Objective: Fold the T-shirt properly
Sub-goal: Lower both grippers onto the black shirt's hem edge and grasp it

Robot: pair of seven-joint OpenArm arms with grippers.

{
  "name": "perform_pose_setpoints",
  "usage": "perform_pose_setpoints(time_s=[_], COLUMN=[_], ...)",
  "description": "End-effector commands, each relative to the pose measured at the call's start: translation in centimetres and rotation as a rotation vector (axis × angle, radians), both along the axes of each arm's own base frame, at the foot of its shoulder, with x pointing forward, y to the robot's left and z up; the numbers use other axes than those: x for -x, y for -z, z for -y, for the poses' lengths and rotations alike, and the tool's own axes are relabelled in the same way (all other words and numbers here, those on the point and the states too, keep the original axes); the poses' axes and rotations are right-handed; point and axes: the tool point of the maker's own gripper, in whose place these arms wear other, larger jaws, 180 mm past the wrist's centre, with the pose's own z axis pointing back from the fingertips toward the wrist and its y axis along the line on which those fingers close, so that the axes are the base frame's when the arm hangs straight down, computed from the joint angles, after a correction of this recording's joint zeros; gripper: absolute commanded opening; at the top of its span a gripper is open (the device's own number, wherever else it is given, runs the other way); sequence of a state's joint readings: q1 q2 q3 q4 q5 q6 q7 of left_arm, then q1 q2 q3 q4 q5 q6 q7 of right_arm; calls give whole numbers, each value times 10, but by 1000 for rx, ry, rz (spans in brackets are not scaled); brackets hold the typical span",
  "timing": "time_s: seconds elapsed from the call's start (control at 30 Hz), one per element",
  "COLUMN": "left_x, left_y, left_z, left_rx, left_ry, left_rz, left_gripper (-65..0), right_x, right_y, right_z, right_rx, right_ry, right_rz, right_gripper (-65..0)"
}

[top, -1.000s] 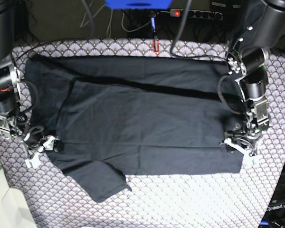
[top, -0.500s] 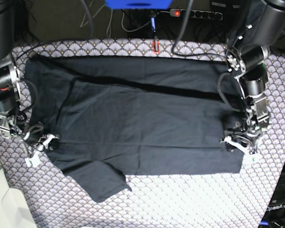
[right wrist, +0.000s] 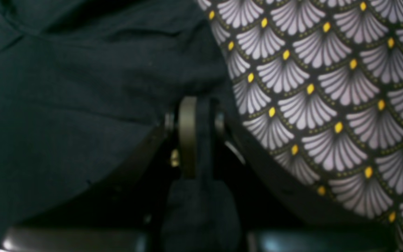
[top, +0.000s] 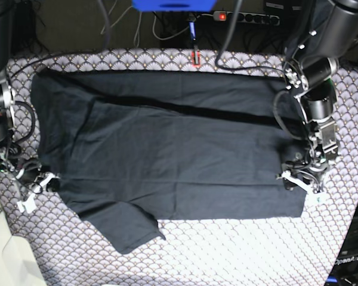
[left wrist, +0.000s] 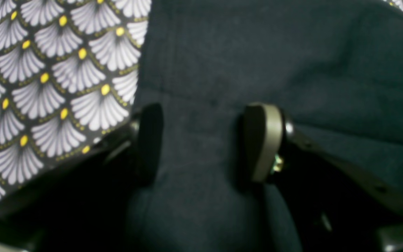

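Note:
The dark T-shirt (top: 179,149) lies spread flat on the scallop-patterned tablecloth (top: 238,250), one sleeve sticking out at the front left. My left gripper (top: 299,179) sits on the shirt's right edge. In the left wrist view it (left wrist: 205,143) is open, its fingers (left wrist: 262,140) well apart with shirt fabric (left wrist: 292,52) lying between them. My right gripper (top: 39,182) is at the shirt's left edge. In the right wrist view it (right wrist: 203,136) is nearly shut, with no fold of the shirt (right wrist: 65,87) between its fingers.
A power strip (top: 250,18) and a blue object (top: 173,5) lie beyond the table's back edge. A small red item (top: 196,58) sits at the back of the cloth. Arm cables (top: 24,116) loop at the left. The tablecloth (left wrist: 47,87) (right wrist: 327,87) shows beside both grippers.
My right gripper has moved left toward the table's edge and has nearly closed. The left gripper has stayed in place.

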State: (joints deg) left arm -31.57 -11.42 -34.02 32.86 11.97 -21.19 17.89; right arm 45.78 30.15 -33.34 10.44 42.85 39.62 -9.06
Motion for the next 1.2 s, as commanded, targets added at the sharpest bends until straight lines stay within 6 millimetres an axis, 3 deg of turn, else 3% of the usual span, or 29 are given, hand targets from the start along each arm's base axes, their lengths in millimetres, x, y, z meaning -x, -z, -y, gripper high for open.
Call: perform_pose_setpoints(time_s=[0.0, 0.13, 0.33, 0.4, 0.7, 1.17], left_x=[-8, -8, 0, 0, 8, 16], left_y=[-12, -12, -4, -3, 4, 12], left_z=[-6, -6, -6, -6, -6, -8], left_rx=[-9, -9, -10, -9, -7, -10], left_ry=[-4, -4, -4, -5, -5, -8], left_rz=[16, 16, -1, -2, -20, -38], left_gripper=[-289, -289, -289, -289, -289, -289], right_x=[-18, -20, -21, -22, -5, 5], right_y=[-27, -35, -38, -38, -17, 9], right_z=[9, 20, 22, 22, 19, -14], right_rx=[-21, -48, -72, -74, -78, -91], right_ry=[30, 76, 101, 103, 103, 44], right_rz=[80, 110, 125, 127, 91, 36], right_gripper=[-593, -509, -294, -251, -235, -248])
